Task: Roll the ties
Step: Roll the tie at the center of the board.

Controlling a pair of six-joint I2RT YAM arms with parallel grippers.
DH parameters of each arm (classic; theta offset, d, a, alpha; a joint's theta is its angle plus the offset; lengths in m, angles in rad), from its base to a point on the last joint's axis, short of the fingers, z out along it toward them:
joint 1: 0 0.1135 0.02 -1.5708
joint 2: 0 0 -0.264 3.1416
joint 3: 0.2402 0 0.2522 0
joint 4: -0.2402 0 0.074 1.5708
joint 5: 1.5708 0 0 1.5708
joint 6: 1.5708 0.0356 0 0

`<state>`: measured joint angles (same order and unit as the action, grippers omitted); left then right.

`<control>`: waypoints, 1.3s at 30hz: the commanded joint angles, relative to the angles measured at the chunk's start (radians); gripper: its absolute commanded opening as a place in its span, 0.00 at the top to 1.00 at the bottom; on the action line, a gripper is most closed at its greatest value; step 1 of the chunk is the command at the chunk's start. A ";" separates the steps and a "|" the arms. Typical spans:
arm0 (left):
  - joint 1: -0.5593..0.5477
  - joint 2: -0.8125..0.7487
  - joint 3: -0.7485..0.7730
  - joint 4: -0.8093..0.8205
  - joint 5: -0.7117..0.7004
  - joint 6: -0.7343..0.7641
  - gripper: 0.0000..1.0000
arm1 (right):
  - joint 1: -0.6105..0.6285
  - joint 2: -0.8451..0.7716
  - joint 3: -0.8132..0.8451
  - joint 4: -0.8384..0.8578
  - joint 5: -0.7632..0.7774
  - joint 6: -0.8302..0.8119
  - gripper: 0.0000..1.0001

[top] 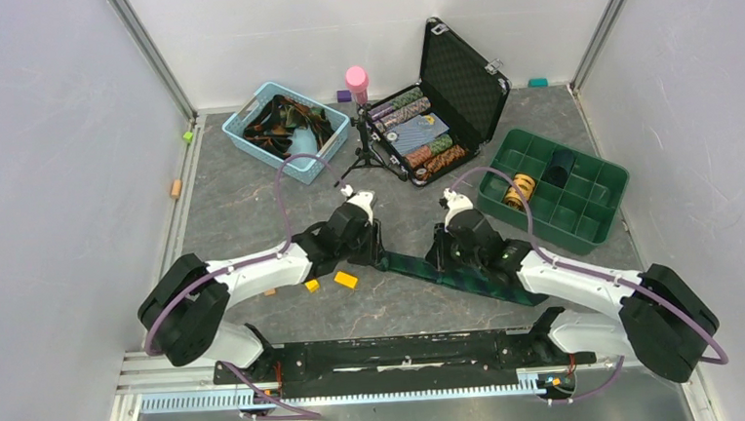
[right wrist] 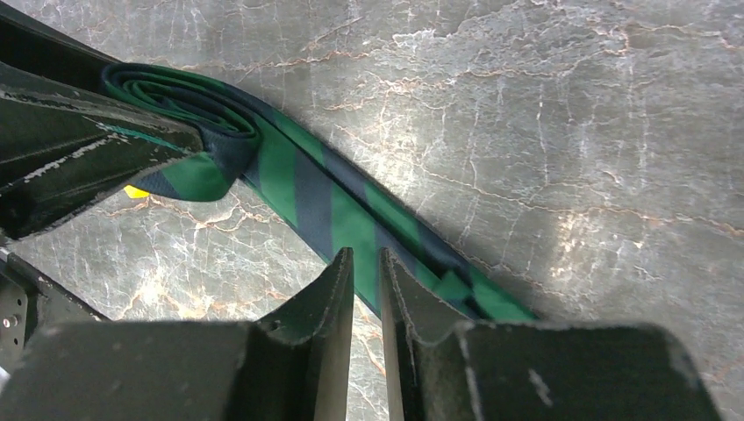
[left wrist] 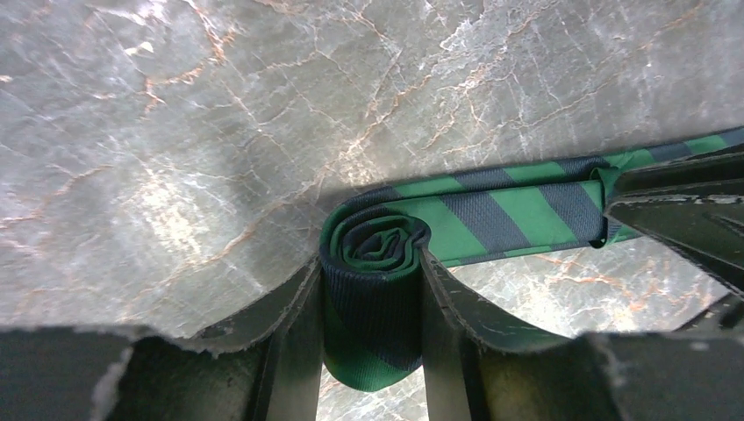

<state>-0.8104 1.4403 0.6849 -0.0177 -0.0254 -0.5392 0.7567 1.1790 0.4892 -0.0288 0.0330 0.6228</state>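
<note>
A green-and-navy striped tie (top: 421, 266) lies across the table between the arms. Its left end is wound into a tight roll (left wrist: 375, 263). My left gripper (left wrist: 371, 259) is shut on that roll, one finger (left wrist: 307, 298) pressed to each side. From the roll the flat tie (left wrist: 509, 215) runs right, toward the right arm's fingers. In the right wrist view the tie (right wrist: 307, 189) runs diagonally from the roll (right wrist: 202, 132). My right gripper (right wrist: 367, 254) stands with its tips over the flat tie, its jaws a narrow slit apart with nothing between them.
A blue basket (top: 263, 157) of loose ties stands at the back left. A pink-topped tripod (top: 359, 123) and an open black case (top: 464, 88) are behind. A green compartment tray (top: 592, 192) at the right holds two rolled ties (top: 517, 192). Small orange (top: 345, 279) and yellow (top: 312, 285) blocks lie by the left arm.
</note>
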 commanded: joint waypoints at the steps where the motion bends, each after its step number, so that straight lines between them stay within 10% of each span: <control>1: -0.033 -0.002 0.106 -0.176 -0.169 0.119 0.55 | -0.010 -0.052 0.002 -0.031 0.043 -0.025 0.78; 39: -0.338 0.429 0.540 -0.551 -0.763 0.249 0.48 | -0.023 -0.389 0.078 -0.278 0.264 -0.027 0.75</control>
<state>-1.1248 1.8465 1.1751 -0.5457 -0.7433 -0.2821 0.7368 0.8181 0.5259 -0.2935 0.2367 0.5884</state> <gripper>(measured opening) 0.509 0.248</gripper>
